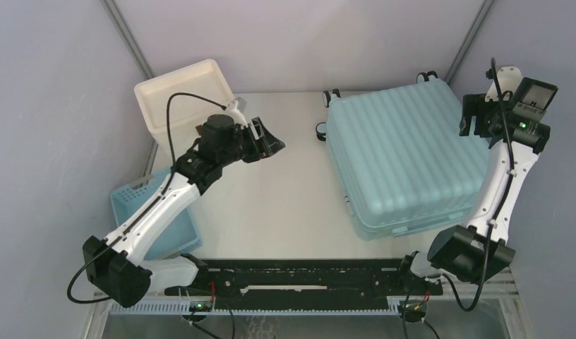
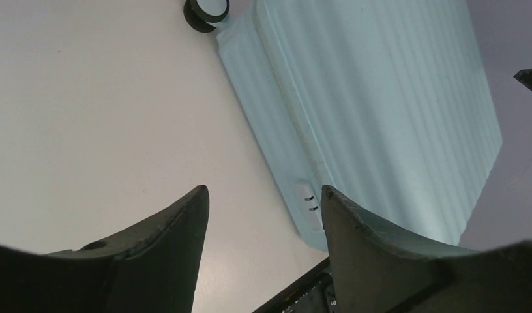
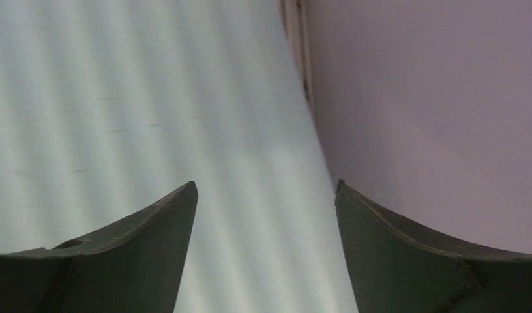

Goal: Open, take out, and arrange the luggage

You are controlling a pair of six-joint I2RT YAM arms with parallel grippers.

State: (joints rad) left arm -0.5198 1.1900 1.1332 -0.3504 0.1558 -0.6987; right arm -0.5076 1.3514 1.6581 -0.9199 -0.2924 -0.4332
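The luggage, a large light-blue ribbed hard-shell suitcase, lies flat and closed on the right half of the table, its small black-and-white wheels at its far left corner. My left gripper hangs open above the table, well left of the suitcase, with nothing between its fingers. In the left wrist view the suitcase side with its lock panel shows between the left gripper's fingers. My right gripper is open over the suitcase's far right edge. The right wrist view has the ribbed shell under the open right gripper.
A white open-top box stands at the back left behind the left arm. A small blue lattice basket sits at the left table edge under the left arm. Grey walls close in on both sides. A black rail runs along the near edge.
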